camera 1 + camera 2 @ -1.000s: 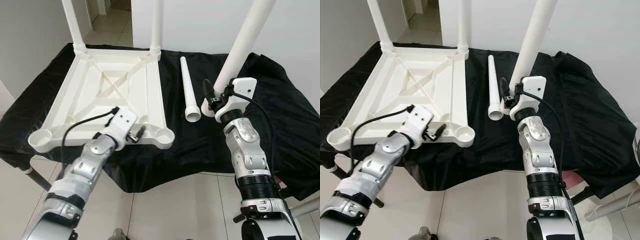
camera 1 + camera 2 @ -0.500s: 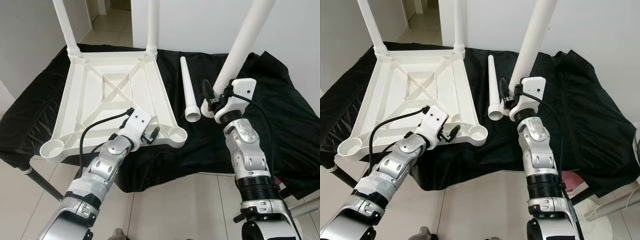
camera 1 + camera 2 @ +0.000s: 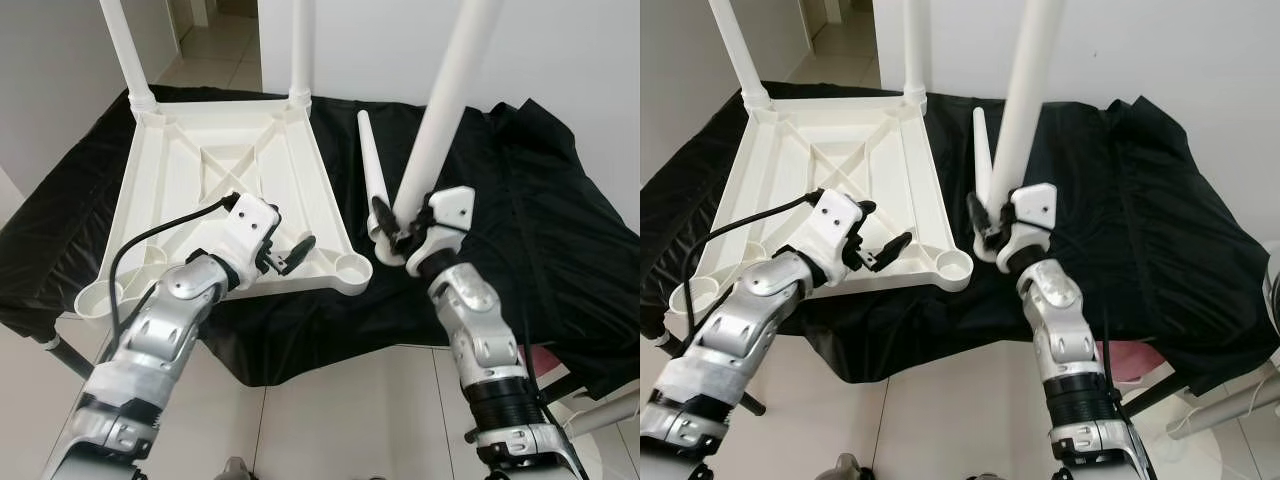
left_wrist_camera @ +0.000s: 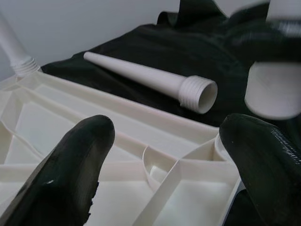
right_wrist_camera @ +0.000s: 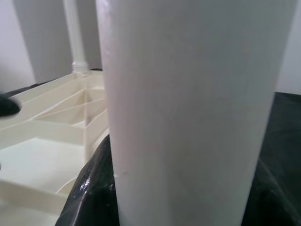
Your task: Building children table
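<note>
A white children's table top (image 3: 322, 195) lies upside down on a black cloth, with two white legs (image 3: 121, 48) standing in its far corners. My left gripper (image 3: 285, 238) hovers open just above the top's near rim, fingers (image 4: 80, 155) spread over the ribs. The right gripper (image 3: 395, 222) is shut on a third white leg (image 3: 440, 110), held nearly upright with its base just right of the empty near-right corner socket (image 3: 352, 270). A fourth loose leg (image 3: 372, 175) lies on the cloth between the top and the held leg.
The black cloth (image 3: 560, 220) covers a low table, hanging over its near edge above a tiled floor (image 3: 330, 410). A white wall stands behind. Another empty socket (image 3: 95, 298) sits at the top's near-left corner.
The table top has slid and turned to the right. My left gripper has lifted off the near rim. The right gripper has carried the held leg left toward the near-right corner, more upright.
</note>
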